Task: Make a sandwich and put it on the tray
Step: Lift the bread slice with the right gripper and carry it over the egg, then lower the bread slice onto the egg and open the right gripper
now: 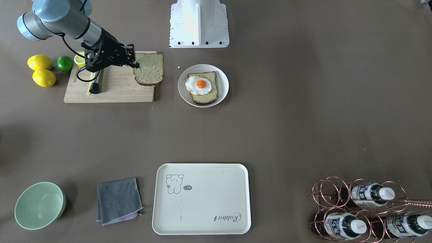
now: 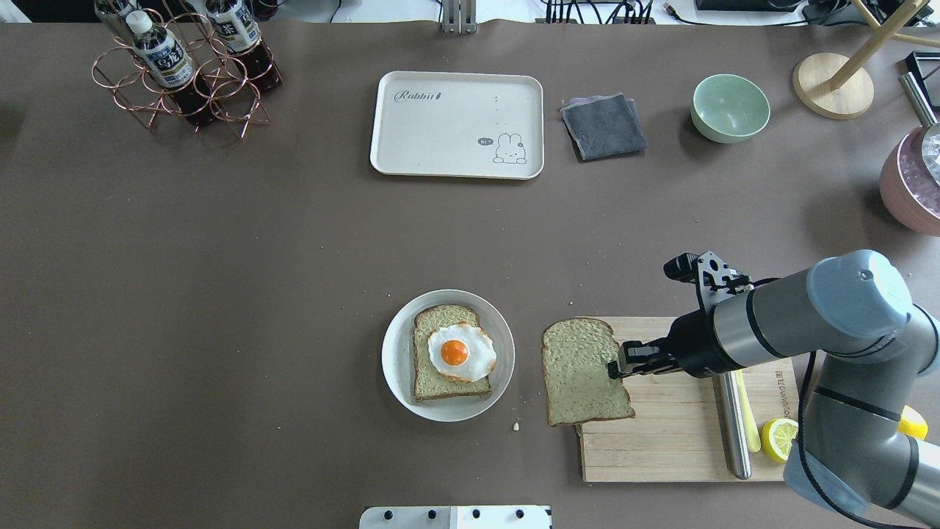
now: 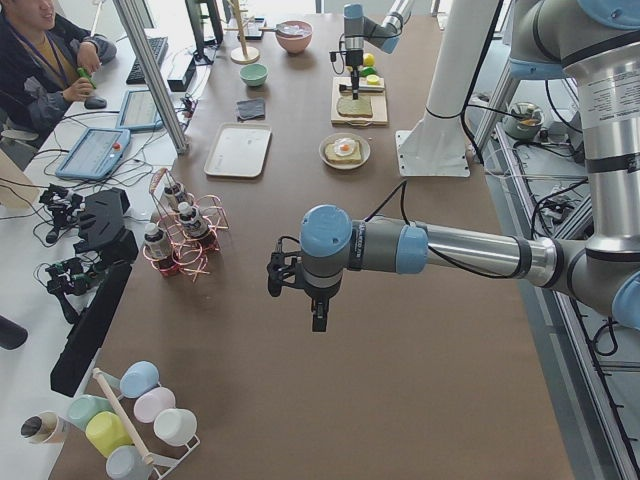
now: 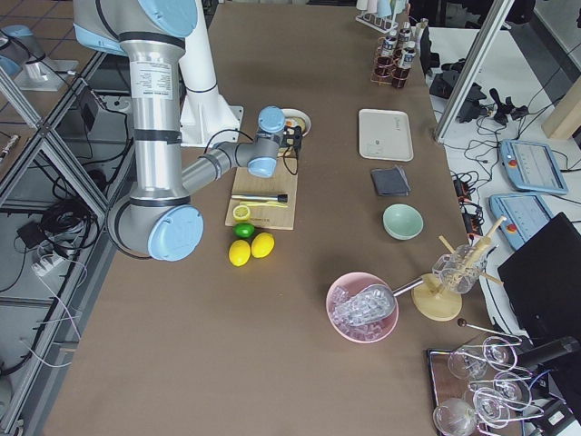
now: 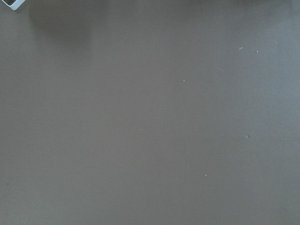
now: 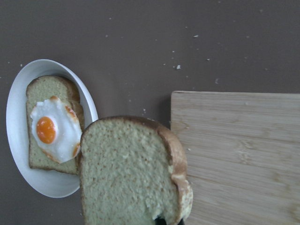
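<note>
A small round white plate (image 2: 395, 367) holds one bread slice (image 2: 429, 323) with a fried egg (image 2: 461, 353) on top. My right gripper (image 2: 615, 365) is shut on the edge of a second bread slice (image 2: 584, 371). It holds the slice slightly raised over the plate-side end of the wooden cutting board (image 2: 661, 441). The right wrist view shows this slice (image 6: 126, 173) close up, next to the plate (image 6: 18, 140). The cream tray (image 2: 455, 125) lies empty at the far side. My left gripper (image 3: 317, 310) hangs over bare table far from these; I cannot tell if it is open or shut.
A knife (image 2: 734, 426) and a lemon half (image 2: 778, 438) lie on the board. Whole lemons and a lime (image 1: 64, 63) sit beside it. A grey cloth (image 2: 604, 126), a green bowl (image 2: 730, 108), a bottle rack (image 2: 183, 66) and a pink bowl (image 2: 910, 184) stand at the far side.
</note>
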